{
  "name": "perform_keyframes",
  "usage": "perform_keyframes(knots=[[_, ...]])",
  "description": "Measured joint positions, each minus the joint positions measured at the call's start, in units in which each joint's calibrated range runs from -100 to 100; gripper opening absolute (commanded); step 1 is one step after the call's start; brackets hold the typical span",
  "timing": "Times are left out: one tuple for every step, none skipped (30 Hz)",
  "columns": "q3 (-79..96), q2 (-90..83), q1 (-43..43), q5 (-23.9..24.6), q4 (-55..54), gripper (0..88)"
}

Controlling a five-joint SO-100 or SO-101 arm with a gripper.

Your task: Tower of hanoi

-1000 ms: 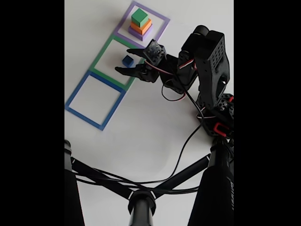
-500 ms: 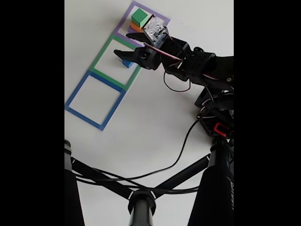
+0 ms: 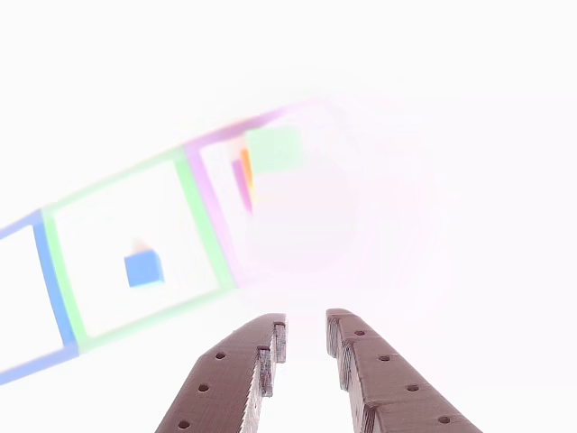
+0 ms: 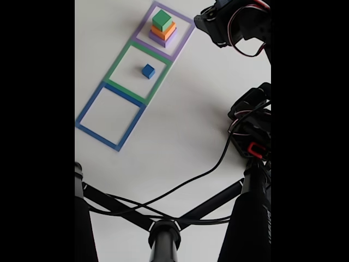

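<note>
**Claw empty above the mat, blue cube alone in the green square**

Gripper (image 3: 302, 332) enters the other view from the bottom edge, its two brown fingers (image 3: 236, 379) standing slightly apart with a narrow gap and nothing between them. That view is heavily overexposed and blurred. In the fixed view the arm (image 4: 240, 24) sits in the upper right corner, well apart from the cubes; its fingertips cannot be made out there.

Small and alone, the blue cube (image 4: 148, 71) sits inside the green square outline (image 4: 116, 70), a little above centre in the upper part of the frame; in the other view it lies left of centre. Just above it, in the purple square outline (image 4: 186, 34), the rest of the tower stands stacked: purple cube (image 4: 163, 39) at the bottom, orange cube (image 4: 163, 31) on it, green cube (image 4: 162, 19) on top. The blue square outline (image 4: 90, 107) lies below the green one. All three outlines touch in a diagonal row on the white table (image 4: 180, 142). Black cables (image 4: 212, 164) and a black stand (image 4: 163, 237) cross the lower frame.
</note>
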State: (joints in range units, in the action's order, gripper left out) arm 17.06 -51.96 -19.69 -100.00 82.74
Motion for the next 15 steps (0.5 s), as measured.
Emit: perform_keyframes(knots=[[-3.0,0.9,-1.1,0.0,2.5,0.1],[-6.0,1.9,-2.0,0.0,4.9,0.2],[-8.5,2.9,-2.6,0.0,6.9,0.6],[-10.8,3.7,-3.6,0.0,8.7,1.1],[-12.5,4.5,-4.4,0.0,9.9,2.6],[-14.1,5.1,-5.3,0.0,10.8,4.6],[-15.3,5.7,-5.9,0.0,11.3,6.8],[-16.2,6.2,-6.3,0.0,11.6,10.1],[-16.5,6.5,-6.4,0.0,11.6,13.3],[-16.5,6.7,-6.6,0.0,11.6,15.5],[-16.5,6.9,-7.2,0.0,11.6,17.2],[-16.3,7.0,-7.9,0.0,11.6,19.1],[-15.2,6.8,-8.5,0.0,11.2,20.3],[-13.6,6.7,-8.8,0.0,10.2,21.7],[-11.1,6.2,-8.9,0.0,8.5,23.2]])
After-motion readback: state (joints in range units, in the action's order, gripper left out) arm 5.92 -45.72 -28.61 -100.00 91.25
